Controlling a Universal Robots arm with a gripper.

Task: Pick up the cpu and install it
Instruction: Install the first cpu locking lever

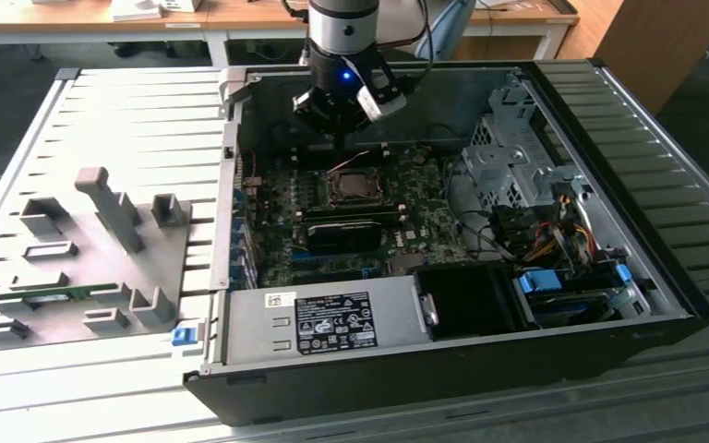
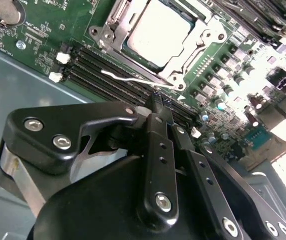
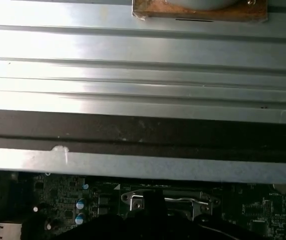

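Note:
The cpu (image 2: 159, 31), a flat square chip with a pale silvery top, lies inside the metal-framed socket (image 2: 206, 36) on the green motherboard (image 2: 42, 30). In the exterior view the socket (image 1: 354, 187) sits mid-board inside the open computer case (image 1: 453, 369). My gripper (image 1: 336, 143) hangs just behind the socket, toward the case's back wall. In the second wrist view my gripper (image 2: 157, 106) has its black fingers pressed together with nothing between them, tips over the dark memory slots (image 2: 107, 70) beside the socket. A thin wire lever (image 2: 132, 80) stands raised at the socket's edge.
A grey power supply (image 1: 324, 321) fills the case's front, and a drive cage (image 1: 509, 152) with cable bundles (image 1: 539, 235) stands on the exterior view's right. A grey fixture tray (image 1: 84, 268) with a green memory stick (image 1: 47, 295) rests on the slatted table (image 1: 108, 120) at the exterior view's left.

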